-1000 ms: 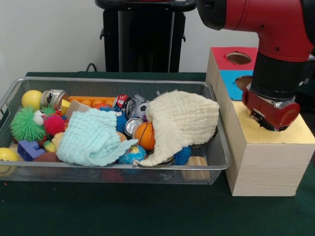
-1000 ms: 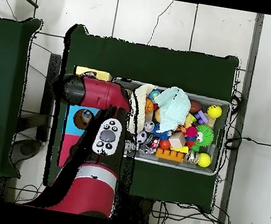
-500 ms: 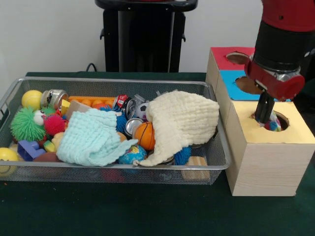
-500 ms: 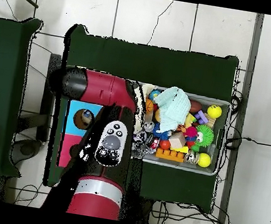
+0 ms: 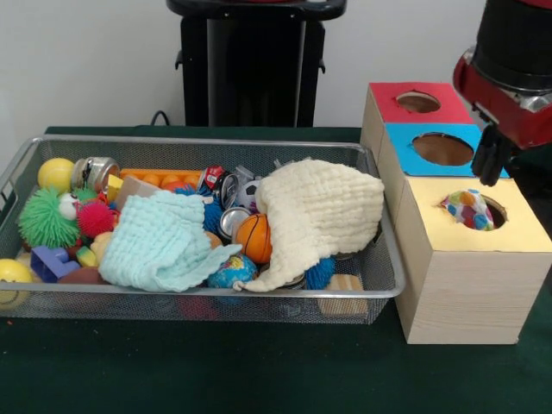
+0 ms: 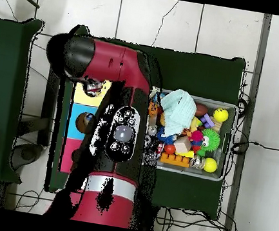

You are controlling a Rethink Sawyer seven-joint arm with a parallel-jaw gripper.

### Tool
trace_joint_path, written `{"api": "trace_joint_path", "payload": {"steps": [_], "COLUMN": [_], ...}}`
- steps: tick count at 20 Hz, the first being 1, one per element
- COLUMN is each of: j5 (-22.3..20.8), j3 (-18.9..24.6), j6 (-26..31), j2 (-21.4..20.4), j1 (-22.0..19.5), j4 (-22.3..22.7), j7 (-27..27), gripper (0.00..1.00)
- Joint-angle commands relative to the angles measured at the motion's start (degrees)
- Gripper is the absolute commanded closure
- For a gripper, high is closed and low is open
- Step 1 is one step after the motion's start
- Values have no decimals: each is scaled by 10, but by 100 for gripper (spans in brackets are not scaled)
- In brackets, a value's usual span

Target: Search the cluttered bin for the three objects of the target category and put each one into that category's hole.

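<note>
Multicoloured ball (image 5: 467,209) sitting in the hole of the yellow box top (image 5: 517,231), poking above its rim. Gripper (image 5: 492,155) raised clear above, beside the blue hole (image 5: 442,148); clenched, empty. Wire bin (image 5: 379,285) crowded edge to edge, cream cloth (image 5: 323,211) against its right wall

Dark green tablecloth (image 5: 259,371), black stand (image 5: 250,65) against white wall (image 5: 86,60)

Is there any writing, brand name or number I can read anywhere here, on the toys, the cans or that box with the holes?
No text can be read in either view.
Cans in the wire bin: any print on them is too small and blurred to read.
Wooden box with the red, blue and yellow tops: no words or numbers show.
Multicoloured ball in the yellow hole: a pattern only, no lettering.
</note>
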Motion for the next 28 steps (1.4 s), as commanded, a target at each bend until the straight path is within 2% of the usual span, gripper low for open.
{"api": "trace_joint_path", "payload": {"steps": [1,4,8,15,20,24,28], "j5": [2,-4,-5,-7,-6,-5,-9], "j3": [48,33,24,26,26,28,27], "j6": [189,197,166,71,10,-32,-59], "j2": [117,156,185,160,123,106,94], "j1": [-22,-20,-14,-13,-12,-16,-20], "j4": [-289,-344,-359,-255,-156,-100,-65], "j7": [47,51,67,51,33,19,6], "gripper": [100,100,100,100,100,100,100]}}
